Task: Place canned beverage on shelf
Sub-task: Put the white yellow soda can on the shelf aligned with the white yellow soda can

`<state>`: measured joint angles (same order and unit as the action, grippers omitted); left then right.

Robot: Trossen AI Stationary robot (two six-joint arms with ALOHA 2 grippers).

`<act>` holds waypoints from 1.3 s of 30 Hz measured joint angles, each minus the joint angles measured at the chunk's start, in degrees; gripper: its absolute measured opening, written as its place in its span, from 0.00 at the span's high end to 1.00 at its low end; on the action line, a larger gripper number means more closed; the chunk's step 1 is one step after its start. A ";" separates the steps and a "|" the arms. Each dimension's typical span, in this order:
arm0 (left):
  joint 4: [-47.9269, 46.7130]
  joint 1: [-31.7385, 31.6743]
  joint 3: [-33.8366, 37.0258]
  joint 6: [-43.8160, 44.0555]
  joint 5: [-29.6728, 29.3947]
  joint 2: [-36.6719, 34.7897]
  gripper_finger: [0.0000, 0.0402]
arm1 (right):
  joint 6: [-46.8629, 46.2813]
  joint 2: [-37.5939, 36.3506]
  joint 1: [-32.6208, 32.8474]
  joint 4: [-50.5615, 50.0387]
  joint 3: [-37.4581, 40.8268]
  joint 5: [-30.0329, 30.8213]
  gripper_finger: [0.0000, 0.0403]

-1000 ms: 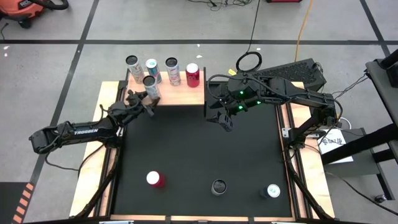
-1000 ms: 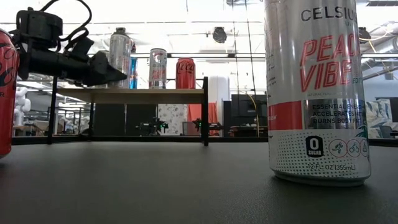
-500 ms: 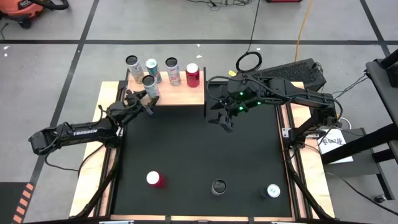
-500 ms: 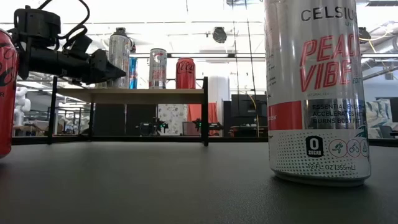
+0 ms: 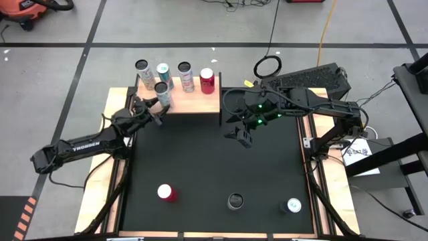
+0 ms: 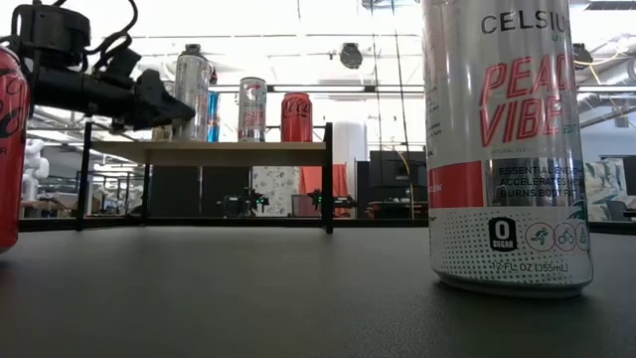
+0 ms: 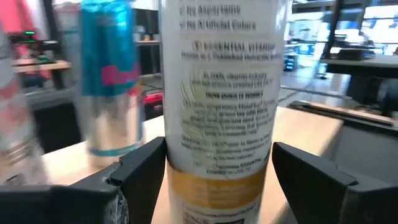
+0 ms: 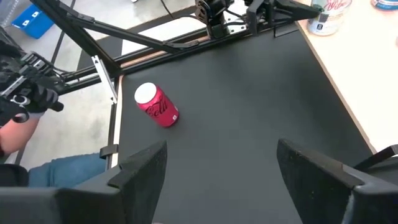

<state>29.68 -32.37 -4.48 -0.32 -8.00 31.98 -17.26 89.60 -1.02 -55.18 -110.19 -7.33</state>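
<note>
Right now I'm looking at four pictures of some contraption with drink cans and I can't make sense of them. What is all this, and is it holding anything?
It is a robot with two dark arms at a black table, each ending in a two-finger gripper. One picture looks straight down, one looks level across the table top, and two come from cameras on the arms' wrists.

At the table's far edge stands a pale wooden shelf with five cans on it. Three more cans stand on the table near its front edge: a red can, a dark can and a silver can.

The left gripper is at the shelf's front, its fingers on either side of a white and yellow can standing there; whether they grip it I cannot tell. The right gripper hangs open and empty over the table.
</note>
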 joint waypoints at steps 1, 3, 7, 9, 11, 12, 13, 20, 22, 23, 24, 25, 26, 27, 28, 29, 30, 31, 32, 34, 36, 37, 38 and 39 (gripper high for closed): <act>-1.56 0.03 -0.52 0.00 0.94 -0.76 0.27 | -0.01 0.00 0.00 0.01 0.00 0.00 0.29; -5.75 0.03 -1.61 0.00 1.62 -2.24 0.27 | -0.02 0.00 0.00 0.02 0.00 0.02 0.29; -14.55 0.03 -3.41 -0.02 1.55 -4.89 0.27 | -0.01 0.00 0.00 0.01 0.00 0.02 0.29; -15.55 0.03 -3.85 -0.06 0.49 -6.11 0.27 | -0.01 0.00 0.00 0.02 0.00 0.02 0.29; -15.73 0.03 -3.90 -0.05 -1.14 -7.17 0.27 | -0.02 0.00 0.00 0.02 0.00 0.02 0.29; -15.84 0.03 -3.90 -0.04 -1.60 -7.59 0.27 | -0.02 0.00 0.00 0.01 0.00 0.02 0.29; -15.88 0.03 -3.90 -0.04 -1.68 -8.05 0.27 | -0.01 0.00 0.00 0.02 0.00 0.02 0.29; -18.86 0.03 -3.90 -0.04 -2.79 -10.56 0.27 | -0.02 0.00 0.00 0.02 0.00 0.02 0.29; -19.95 0.03 -3.88 -0.03 -4.53 -11.26 0.27 | -0.02 0.00 0.00 0.01 0.00 0.02 0.29; -20.28 0.03 -3.88 -0.01 -4.85 -11.61 0.27 | 0.00 0.00 0.00 0.01 0.00 0.02 0.29; -20.53 0.03 -3.88 0.02 -4.85 -11.92 0.27 | -0.01 0.00 0.00 0.02 0.00 0.02 0.29; -20.73 0.03 -3.88 0.01 -4.45 -12.20 0.27 | -0.01 0.00 0.00 0.02 0.00 0.02 0.29; -21.07 0.12 -3.88 0.17 -3.95 -12.51 0.27 | -0.02 0.00 0.00 0.02 0.00 0.02 0.29; -21.67 0.14 -3.88 0.91 -3.72 -12.81 0.27 | -0.02 0.00 0.00 0.02 0.00 0.04 0.29; -22.19 0.16 -3.88 1.38 -3.61 -13.06 0.27 | -0.02 0.00 0.00 0.01 0.00 0.05 0.29; -22.64 0.16 -3.90 1.88 -3.51 -13.42 0.27 | -0.01 0.00 0.00 0.02 0.00 0.12 0.29; -23.08 0.16 -3.96 2.48 -3.40 -13.76 0.27 | -0.02 0.00 0.00 0.01 0.00 0.30 0.29; -23.34 0.19 -4.01 2.89 -3.02 -14.05 0.27 | -0.01 0.19 0.00 0.03 0.01 0.90 0.29; -23.54 0.24 -4.01 3.07 -2.33 -14.26 0.27 | 0.00 0.36 0.00 0.07 0.00 1.55 0.29; -23.99 0.31 -3.99 4.25 -0.56 -14.79 0.27 | -0.01 0.77 0.00 0.01 0.02 2.85 0.29; -25.33 0.31 -4.10 4.49 0.91 -15.28 0.27 | 0.00 1.29 0.00 0.26 0.02 3.02 0.29; -26.12 0.31 -4.50 4.59 1.16 -15.54 0.27 | 0.00 1.35 -0.02 0.16 0.08 3.01 0.29; -26.97 0.29 -4.98 4.59 1.53 -15.68 0.27 | 0.03 1.64 -0.02 0.02 0.10 3.04 0.29; -28.14 0.31 -5.52 4.65 2.02 -15.89 0.27 | 0.21 1.83 -0.02 0.16 0.09 3.03 0.29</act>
<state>1.54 -32.05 -10.00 4.34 -5.97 16.09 -17.04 91.43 -1.04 -55.02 -110.10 -4.31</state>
